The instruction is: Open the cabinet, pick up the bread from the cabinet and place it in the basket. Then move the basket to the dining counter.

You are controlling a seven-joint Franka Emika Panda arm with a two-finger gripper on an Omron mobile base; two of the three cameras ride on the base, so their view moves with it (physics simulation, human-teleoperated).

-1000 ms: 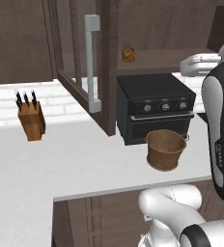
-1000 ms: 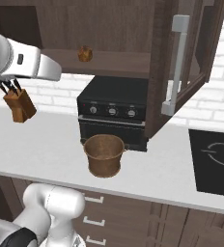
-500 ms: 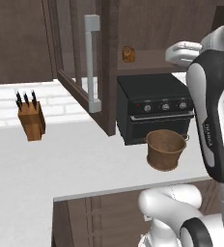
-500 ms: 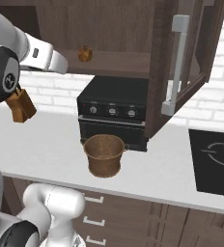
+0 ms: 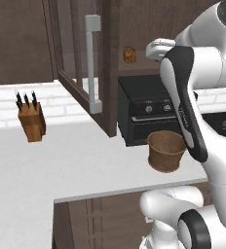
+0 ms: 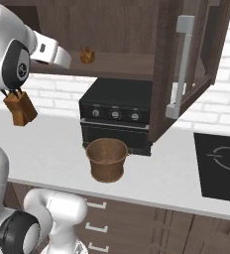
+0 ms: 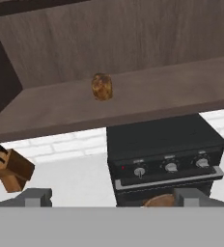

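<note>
- Dark brown wood frames everything ahead of my gripper (image 7: 112, 197): the cabinet (image 6: 137, 30) stands with its doors swung wide, so the opening step looks done and the shelf is free to reach.
- Off to my gripper's lower left in the hand view stands the knife block (image 7: 8, 169), well apart from the line I am on and no hindrance.
- Over the last second my arm has swung up from the side and now points at the shelf; the scene itself has not shifted, so the base has stayed put.
- My jaws have eased a touch wider and now stand fully spread, holding nothing.
- The bread (image 7: 102, 86) sits upright on the cabinet shelf, straight ahead of my gripper and a little above it, still apart from my finger tips.
- I judge this to be the approach for the pick: I need to push forward and slightly up, straddle the loaf, then close.
- Below and ahead of my gripper is the black oven (image 7: 164, 149), and in front of that the basket (image 6: 107, 158) waits on the counter, empty as far as I can see, right under the path I will take down.
- The shelf edge is the risk on the way in.
</note>
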